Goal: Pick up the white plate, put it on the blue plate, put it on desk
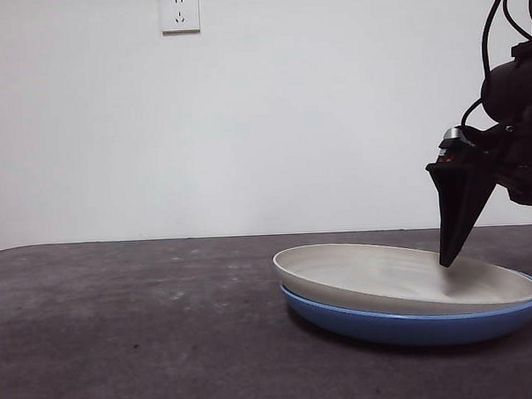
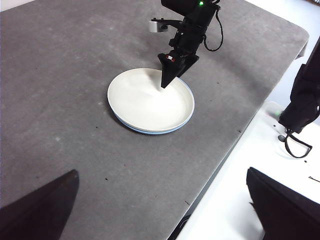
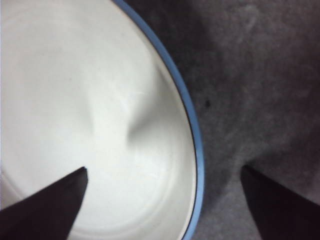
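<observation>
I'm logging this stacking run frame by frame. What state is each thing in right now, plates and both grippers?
white plate: nested in the blue plate, not gripped.
blue plate: flat on the desk, under the white plate, only its rim showing.
right gripper: open, jaws straddling the plates' rim, one over the white plate, one over the desk.
left gripper: open, holding nothing, away from the plates.
</observation>
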### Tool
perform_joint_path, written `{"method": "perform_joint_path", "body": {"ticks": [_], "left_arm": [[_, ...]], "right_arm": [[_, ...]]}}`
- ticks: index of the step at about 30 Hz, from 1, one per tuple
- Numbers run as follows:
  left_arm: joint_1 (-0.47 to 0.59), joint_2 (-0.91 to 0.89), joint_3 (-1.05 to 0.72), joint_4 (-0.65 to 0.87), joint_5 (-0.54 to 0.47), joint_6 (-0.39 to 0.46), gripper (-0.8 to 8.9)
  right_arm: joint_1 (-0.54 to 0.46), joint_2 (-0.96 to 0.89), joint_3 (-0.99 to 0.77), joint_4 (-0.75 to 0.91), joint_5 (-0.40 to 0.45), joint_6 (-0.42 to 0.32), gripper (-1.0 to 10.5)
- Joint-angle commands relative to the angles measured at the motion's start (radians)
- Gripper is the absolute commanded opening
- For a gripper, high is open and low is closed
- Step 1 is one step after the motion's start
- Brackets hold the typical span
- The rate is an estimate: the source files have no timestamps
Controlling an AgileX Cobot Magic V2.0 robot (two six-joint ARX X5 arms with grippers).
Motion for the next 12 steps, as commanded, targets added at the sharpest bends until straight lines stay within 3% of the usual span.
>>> {"method": "perform_joint_path", "body": {"ticks": [1, 4, 12], "left_arm": [[-0.008, 0.006, 0.011, 0.013, -0.004, -0.002, 6.26], [-0.008, 0.006, 0.011, 0.014, -0.004, -0.002, 6.26], [-0.008, 0.006, 0.011, 0.019, -0.004, -0.002, 6.26]], "right_arm": [[0.002, 0.021, 0.005, 0.007, -0.004, -0.014, 3.9], [0.002, 0.021, 0.005, 0.005, -0.007, -0.014, 3.0], [0.002, 0.021, 0.005, 0.005, -0.006, -0.014, 2.4]]}}
